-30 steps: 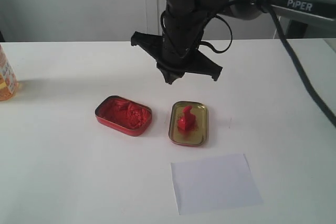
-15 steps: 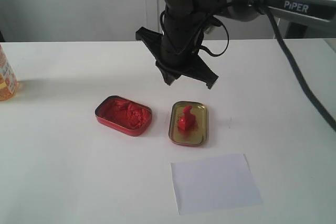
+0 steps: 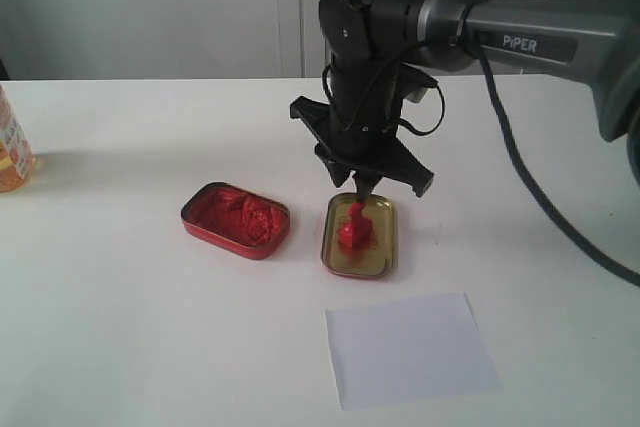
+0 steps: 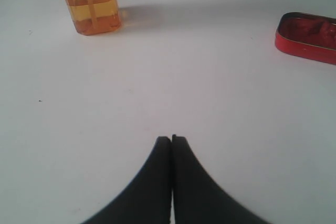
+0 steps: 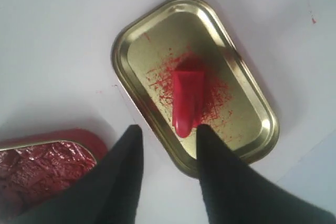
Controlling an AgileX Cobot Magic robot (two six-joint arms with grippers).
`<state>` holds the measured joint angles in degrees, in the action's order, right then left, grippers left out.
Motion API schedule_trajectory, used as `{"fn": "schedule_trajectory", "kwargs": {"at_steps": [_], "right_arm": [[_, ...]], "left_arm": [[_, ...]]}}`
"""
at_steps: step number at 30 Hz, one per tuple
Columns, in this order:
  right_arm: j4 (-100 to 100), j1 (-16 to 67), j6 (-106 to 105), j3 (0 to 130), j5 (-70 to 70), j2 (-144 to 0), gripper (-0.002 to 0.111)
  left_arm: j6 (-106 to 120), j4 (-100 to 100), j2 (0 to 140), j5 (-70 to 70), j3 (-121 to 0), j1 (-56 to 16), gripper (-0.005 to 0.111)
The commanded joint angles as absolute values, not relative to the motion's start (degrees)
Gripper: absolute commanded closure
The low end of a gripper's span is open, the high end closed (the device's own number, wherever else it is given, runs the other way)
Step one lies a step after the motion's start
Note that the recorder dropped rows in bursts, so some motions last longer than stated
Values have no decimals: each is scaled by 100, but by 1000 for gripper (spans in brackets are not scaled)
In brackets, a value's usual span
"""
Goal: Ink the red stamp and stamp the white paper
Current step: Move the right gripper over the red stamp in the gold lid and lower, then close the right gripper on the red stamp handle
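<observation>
In the gold-lined lid [image 3: 383, 262] near the middle of the counter [image 3: 120, 327], the stamp [image 3: 353, 230] stands upright on its base amid red smears. The right jaws hang directly over its handle. They are parted, gripping nothing, and the wrist view shows the stamp's top in the gap between them. The tin [image 3: 235, 219] of red paste lies just left of the lid, not touching it, and the paper [image 3: 410, 349] lies flat nearer the camera. The left jaws are pressed together and empty, low over bare counter, with an orange bottle [image 4: 89, 1] beyond.
</observation>
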<state>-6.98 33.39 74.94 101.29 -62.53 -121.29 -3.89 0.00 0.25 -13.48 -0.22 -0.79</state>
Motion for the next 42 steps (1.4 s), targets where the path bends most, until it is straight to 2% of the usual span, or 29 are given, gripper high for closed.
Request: {"fn": "schedule_trajectory", "kwargs": {"at_steps": [1, 33, 36, 42], "right_arm": [[-737, 3300, 7511, 10157, -6274, -12242, 68], [-621, 3253, 7521, 10157, -6112, -12836, 68], [-604, 3253, 7521, 10157, -6112, -12846, 73], [-604, 3253, 7521, 10157, -6165, -12846, 92]], "left_arm": [[-403, 0, 0, -1356, 0, -76, 107], [-403, 0, 0, -1356, 0, -76, 107], [-403, 0, 0, -1356, 0, -76, 107], [-403, 0, 0, -1356, 0, -76, 107]]}}
